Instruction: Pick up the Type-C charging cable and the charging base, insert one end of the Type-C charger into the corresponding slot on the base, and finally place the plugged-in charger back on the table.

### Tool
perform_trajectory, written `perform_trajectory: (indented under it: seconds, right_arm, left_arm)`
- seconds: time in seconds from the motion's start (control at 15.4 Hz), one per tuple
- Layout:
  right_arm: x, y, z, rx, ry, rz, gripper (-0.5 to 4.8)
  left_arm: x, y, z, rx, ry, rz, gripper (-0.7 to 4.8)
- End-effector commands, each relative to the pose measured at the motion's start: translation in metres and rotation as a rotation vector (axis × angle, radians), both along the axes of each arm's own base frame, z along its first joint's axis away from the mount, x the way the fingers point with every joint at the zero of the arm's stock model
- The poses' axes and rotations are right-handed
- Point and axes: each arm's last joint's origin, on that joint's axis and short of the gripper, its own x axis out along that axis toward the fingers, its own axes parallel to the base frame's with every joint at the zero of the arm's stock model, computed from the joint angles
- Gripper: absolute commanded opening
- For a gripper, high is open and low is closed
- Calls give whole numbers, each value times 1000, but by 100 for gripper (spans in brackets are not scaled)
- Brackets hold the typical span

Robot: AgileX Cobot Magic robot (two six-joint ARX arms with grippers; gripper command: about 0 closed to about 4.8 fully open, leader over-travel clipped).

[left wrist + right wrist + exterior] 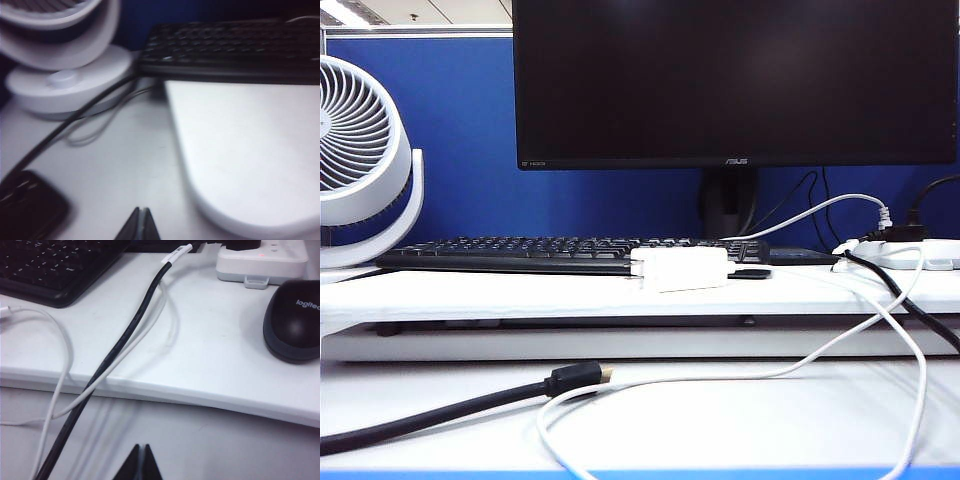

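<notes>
While low over the table (pixel 125 170): left gripper (pixel 139 225), right gripper (pixel 139 462), fingers together.

The charging base (pixel 682 268) sits on the raised shelf of the table (pixel 520 296), just in front of a black keyboard (pixel 520 254) and below a dark monitor (pixel 735 80). The Type-C charging cable (pixel 740 378) runs from the base's right, drooping off the shelf and looping across the lower surface. A thick black cable (pixel 450 408) with a gold-tipped plug lies beside that loop, and a white fan (pixel 365 160) stands at far left.
</notes>
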Motion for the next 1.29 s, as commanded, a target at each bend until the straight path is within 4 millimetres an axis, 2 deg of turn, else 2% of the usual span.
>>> perform_trajectory:
  seconds: [0.06,0.84,0.97,1.1,1.29]
  right_arm:
    - [0,0,-1,1,6,-1,-5]
    - [0,0,-1,1,4,-2,-5]
    - [2,-11,1,-33,-26,-115,-5]
    - [7,-22,0,-26,-141,-120,-5]
    - [7,-24,-1,2,-133,-142,-5]
  left_arm:
    - [0,4,-2,-94,15,140,-6]
    - [-1,2,-1,-77,3,85,-3]
    - [-1,2,-1,-77,3,85,-3]
    - [-1,2,-1,-77,3,85,-3]
    - [-1,2,-1,-77,3,85,-3]
